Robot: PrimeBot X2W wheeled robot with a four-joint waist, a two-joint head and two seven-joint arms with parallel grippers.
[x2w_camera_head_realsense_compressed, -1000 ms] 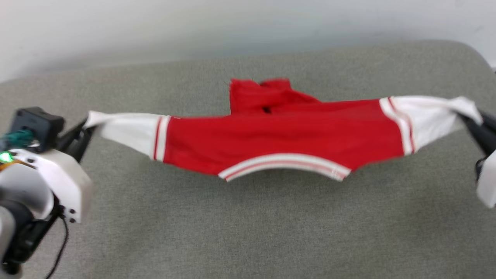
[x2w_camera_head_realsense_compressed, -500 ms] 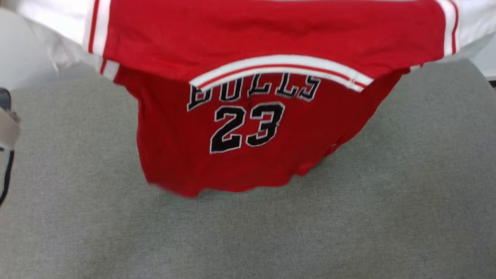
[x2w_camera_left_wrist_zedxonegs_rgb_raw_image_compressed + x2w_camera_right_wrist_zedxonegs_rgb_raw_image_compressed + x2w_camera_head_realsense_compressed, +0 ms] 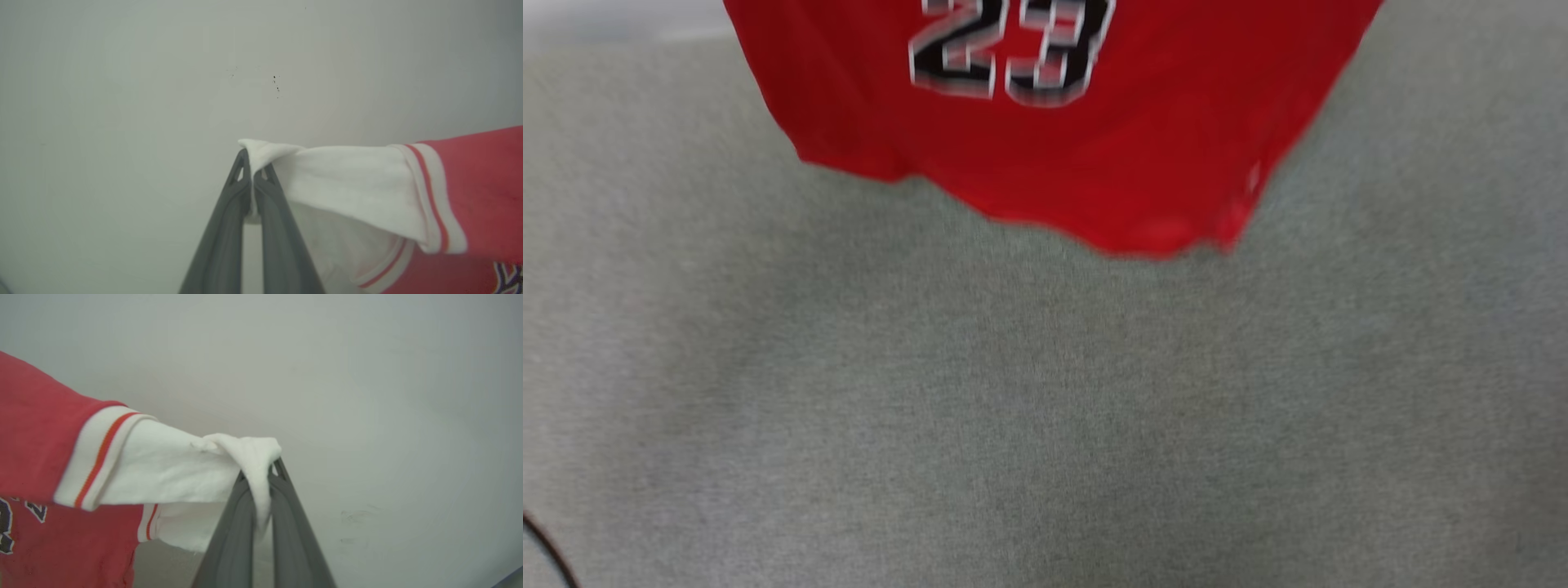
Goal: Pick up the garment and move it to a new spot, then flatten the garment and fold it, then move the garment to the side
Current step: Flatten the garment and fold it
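Left pincer (image 3: 254, 163) pinches the garment (image 3: 1094, 163) by one white sleeve. Right pincer (image 3: 265, 473) grips the other sleeve. Red body hangs over grey counter (image 3: 1045, 425).

One garment (image 3: 1094, 163), red jersey. Two white sleeves: one sleeve (image 3: 347, 179) in the left wrist view, the other sleeve (image 3: 171, 469) in the right wrist view. Two grippers: left gripper (image 3: 254, 167), right gripper (image 3: 261, 473). Two dark fingers (image 3: 222, 245) each, four total. Two black digits (image 3: 1005, 49) on the jersey. One grey fabric surface (image 3: 1045, 425). One pale wall (image 3: 122, 81).
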